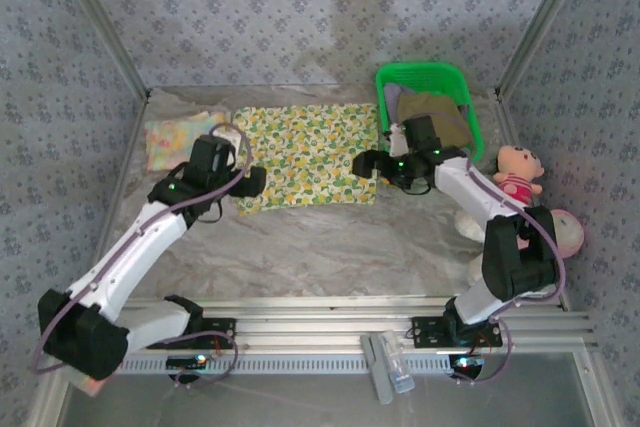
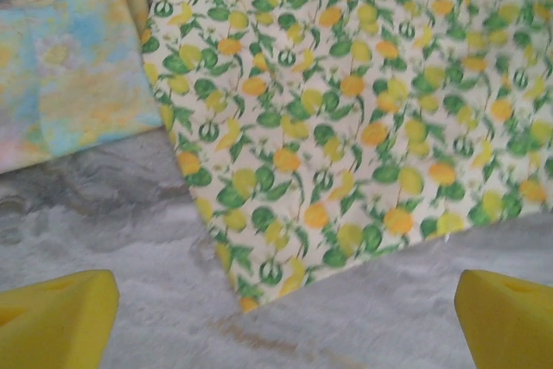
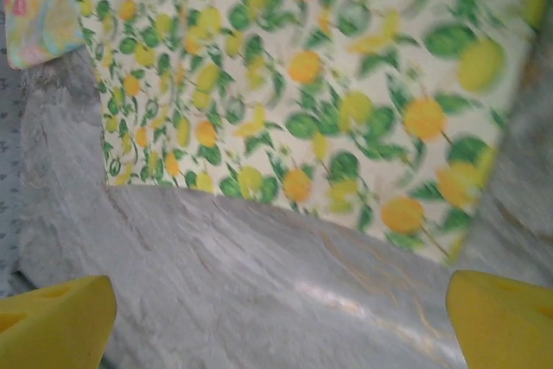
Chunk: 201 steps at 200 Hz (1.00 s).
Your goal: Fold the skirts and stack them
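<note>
L gripper (image 2: pixel 285 321): jaws wide apart, nothing btwn them, yellow fingertips (image 2: pixel 56 317) over bare table (image 2: pixel 130 231), just off the near-left corner of the fruit-print skirt (image 2: pixel 346 110). R gripper (image 3: pixel 281 321): jaws also wide apart, empty, over the table by that skirt's near-right corner. Fruit-print skirt lies spread flat, mid-table toward the back. Pastel floral skirt (image 1: pixel 178 139) is folded at its left, edges touching. Olive skirt (image 1: pixel 438 112) sits in the green basket (image 1: pixel 425 73), back right. Pink plush toy (image 1: pixel 518 172) is right of the R arm.
</note>
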### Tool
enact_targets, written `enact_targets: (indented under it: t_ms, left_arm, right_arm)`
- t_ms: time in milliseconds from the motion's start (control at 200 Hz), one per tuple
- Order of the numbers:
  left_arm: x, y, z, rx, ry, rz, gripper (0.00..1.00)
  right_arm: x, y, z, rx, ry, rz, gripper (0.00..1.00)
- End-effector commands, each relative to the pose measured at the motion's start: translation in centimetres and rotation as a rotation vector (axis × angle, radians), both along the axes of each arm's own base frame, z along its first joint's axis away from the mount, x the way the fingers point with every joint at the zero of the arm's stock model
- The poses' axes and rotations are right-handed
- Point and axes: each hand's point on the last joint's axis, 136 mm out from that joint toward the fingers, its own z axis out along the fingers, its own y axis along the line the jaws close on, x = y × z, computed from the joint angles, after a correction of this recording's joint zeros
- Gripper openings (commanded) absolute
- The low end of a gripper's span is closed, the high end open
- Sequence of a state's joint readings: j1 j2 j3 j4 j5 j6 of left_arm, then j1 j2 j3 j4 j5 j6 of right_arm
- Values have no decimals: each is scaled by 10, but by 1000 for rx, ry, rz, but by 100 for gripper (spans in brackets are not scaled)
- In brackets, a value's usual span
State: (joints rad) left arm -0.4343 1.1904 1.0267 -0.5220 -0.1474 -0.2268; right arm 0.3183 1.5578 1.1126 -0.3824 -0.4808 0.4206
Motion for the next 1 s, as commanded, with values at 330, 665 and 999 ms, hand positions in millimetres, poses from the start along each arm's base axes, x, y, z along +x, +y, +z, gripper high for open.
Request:
enact_targets:
  t_ms: [330, 665, 999]
  left_arm:
    - [68, -58, -146, -248, 514, 220, 100]
    - [-28, -108, -193, -299, 850, 167, 100]
    - [-33, -249, -142, -328, 824, -276, 100]
  right_arm:
    - [27, 69, -83, -117, 89, -118, 100]
    - [31, 25, -126, -237, 211, -153, 100]
    - [134, 42, -76, -188, 11, -129, 100]
